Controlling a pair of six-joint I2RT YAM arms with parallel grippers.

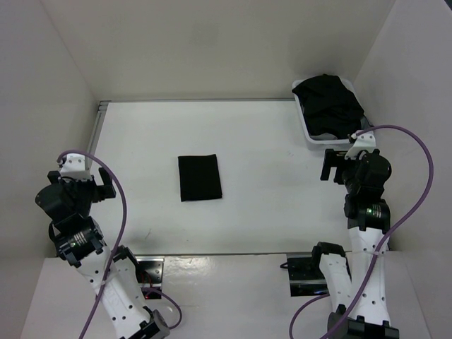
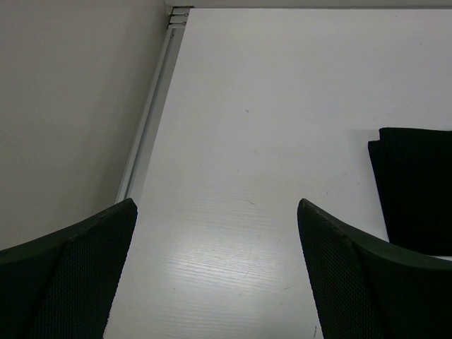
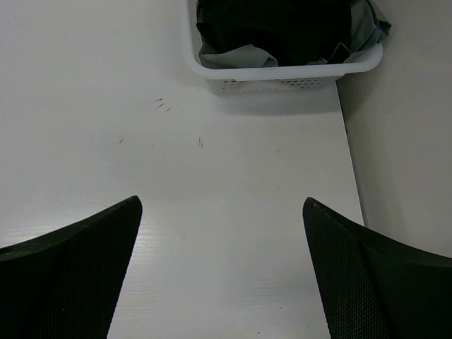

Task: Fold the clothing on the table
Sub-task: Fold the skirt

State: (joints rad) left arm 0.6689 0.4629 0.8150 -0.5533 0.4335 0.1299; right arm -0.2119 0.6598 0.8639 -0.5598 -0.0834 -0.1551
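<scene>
- Black clothing [image 1: 200, 178], folded into a neat upright rectangle, lies flat on the table [image 1: 268, 141]. It sits left of centre and we see nothing touching it.
- White tabletop, mostly bare. We spot a few faint scuffs [image 3: 164, 106] in the right wrist view.
- A thin metal rail [image 1: 198, 100] runs along the table's far edge, and another length runs down the left edge.
- Over the left side of the table we find the left gripper [image 1: 104, 185], fingers spread wide with nothing between them. It hangs above the surface, well apart from the clothing and aimed at bare table.
- In the left wrist view we catch only the clothing's left part at the right border. Layered fold edges show at its upper corner.
- Near the table's right edge we see the right gripper [image 1: 329, 167], also spread wide and empty. It sits just short of the tray [image 1: 309, 133].
- The tray is white perforated plastic and sits in the far right corner, against the wall.
- It holds a heap of black clothes [image 1: 328, 102]. In the right wrist view we see grey cloth [image 3: 236, 56] bunched at the tray's near rim.
- We note purple cables [image 1: 121, 212] looping off both arms. Neither touches the clothing.
- Both arm bases are bolted at the near edge, one on each side.
</scene>
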